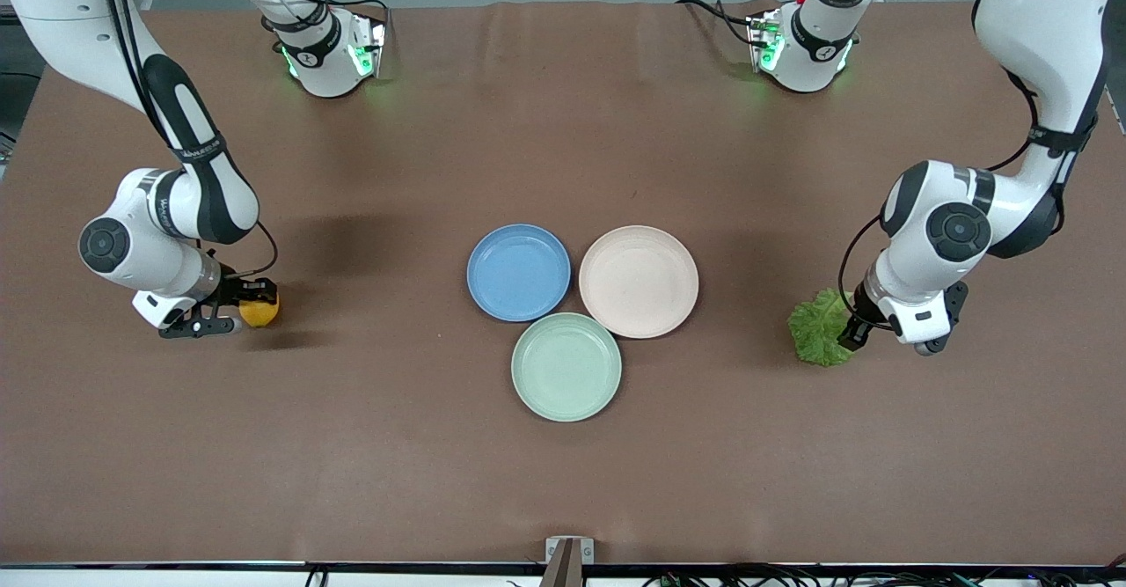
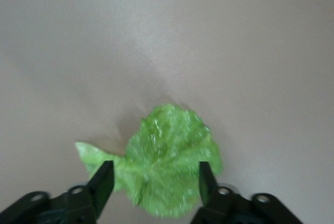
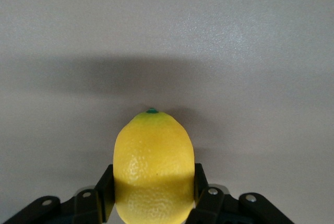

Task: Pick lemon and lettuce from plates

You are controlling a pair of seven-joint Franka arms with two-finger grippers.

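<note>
Right gripper [image 1: 236,310] lets go of the lemon [image 1: 260,310] at the table's right-arm end, well apart from the empty blue plate [image 1: 519,272] and beige plate [image 1: 639,281]. Left gripper [image 1: 851,333] moves spread well above the lettuce [image 1: 819,327] lying on the table. Risk: smooth lemon may slip from a narrow grip.

In the front view, the small oval yellow lemon [image 1: 260,311] is half covered by the right tool [image 1: 230,307], so only its outer end shows. The left tool [image 1: 851,333] hides one edge of the crinkled green lettuce leaf [image 1: 819,329]. In the left wrist view the lettuce [image 2: 169,160] is blurred and its veins cannot be made out. The right wrist view cuts off the lemon's [image 3: 154,169] lower end and both tool fingers [image 3: 105,195] at the picture's edge.
</note>
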